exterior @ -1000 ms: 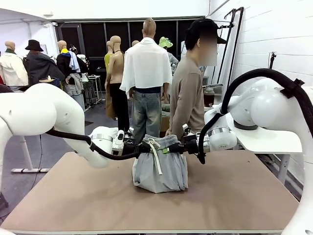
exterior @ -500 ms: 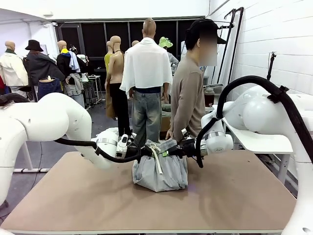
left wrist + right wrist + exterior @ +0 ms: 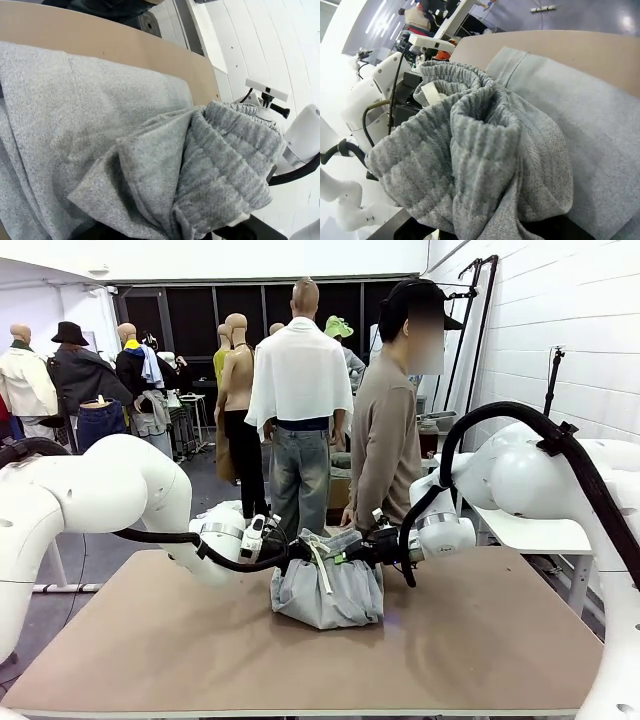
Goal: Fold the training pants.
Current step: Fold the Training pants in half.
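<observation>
waistband lowered | 1 training pants [image 3: 328, 585] | 2 grippers clamping: left gripper [image 3: 295, 551], right gripper [image 3: 357, 551]

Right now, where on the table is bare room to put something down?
Bare board lies along the near edge of the table and in its left and right near corners. The middle is crowded: the training pants hang bunched between the left hand and right hand.

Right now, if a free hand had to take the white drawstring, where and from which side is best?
Pinch the white drawstring at its loose lower tail, coming from the robot's side of the table: it hangs free down the front of the training pants, below both grippers' hold on the waistband.
</observation>
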`<action>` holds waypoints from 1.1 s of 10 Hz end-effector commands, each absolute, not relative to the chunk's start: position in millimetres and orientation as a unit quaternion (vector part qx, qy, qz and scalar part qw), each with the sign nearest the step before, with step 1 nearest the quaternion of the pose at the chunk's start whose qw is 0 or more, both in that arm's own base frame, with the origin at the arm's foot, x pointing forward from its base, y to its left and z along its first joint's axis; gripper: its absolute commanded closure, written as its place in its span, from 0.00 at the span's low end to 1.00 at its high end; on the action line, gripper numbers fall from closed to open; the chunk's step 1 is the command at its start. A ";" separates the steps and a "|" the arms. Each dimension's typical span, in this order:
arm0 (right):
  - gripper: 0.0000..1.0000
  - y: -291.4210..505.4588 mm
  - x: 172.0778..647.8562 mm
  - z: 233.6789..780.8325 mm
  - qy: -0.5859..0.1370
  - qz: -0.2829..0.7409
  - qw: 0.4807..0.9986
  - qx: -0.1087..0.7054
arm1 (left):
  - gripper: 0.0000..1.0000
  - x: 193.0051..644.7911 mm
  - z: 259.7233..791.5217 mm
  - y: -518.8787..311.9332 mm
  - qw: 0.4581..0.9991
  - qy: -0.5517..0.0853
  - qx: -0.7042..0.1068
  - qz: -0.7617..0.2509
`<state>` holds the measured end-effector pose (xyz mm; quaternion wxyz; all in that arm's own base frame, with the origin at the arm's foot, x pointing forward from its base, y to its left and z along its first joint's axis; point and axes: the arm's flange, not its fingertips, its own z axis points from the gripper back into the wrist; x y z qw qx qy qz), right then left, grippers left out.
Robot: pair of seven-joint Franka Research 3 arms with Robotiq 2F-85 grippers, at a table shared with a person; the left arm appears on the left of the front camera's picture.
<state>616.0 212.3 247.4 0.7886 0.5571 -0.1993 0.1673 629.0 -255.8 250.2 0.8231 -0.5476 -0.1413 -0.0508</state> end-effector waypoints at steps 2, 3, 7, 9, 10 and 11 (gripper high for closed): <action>1.00 206.6 629.5 248.2 -0.183 0.147 0.809 0.539 | 1.00 647.3 246.1 -245.1 0.841 -0.144 -0.521 -0.026; 1.00 206.8 630.3 248.1 -0.183 0.145 0.810 0.538 | 1.00 649.6 245.9 -243.2 0.844 -0.147 -0.516 -0.022; 0.80 205.2 627.4 250.3 -0.173 0.135 0.810 0.544 | 0.80 651.1 248.3 -240.4 0.841 -0.148 -0.519 -0.013; 0.40 201.2 622.2 257.8 -0.170 0.134 0.813 0.541 | 0.40 645.9 258.5 -233.7 0.839 -0.155 -0.522 -0.010; 0.20 197.4 619.0 262.2 -0.169 0.134 0.816 0.536 | 0.20 643.5 264.6 -228.5 0.839 -0.160 -0.520 -0.007; 0.00 192.2 616.5 265.2 -0.170 0.131 0.820 0.531 | 0.00 640.3 269.4 -222.3 0.838 -0.166 -0.520 -0.005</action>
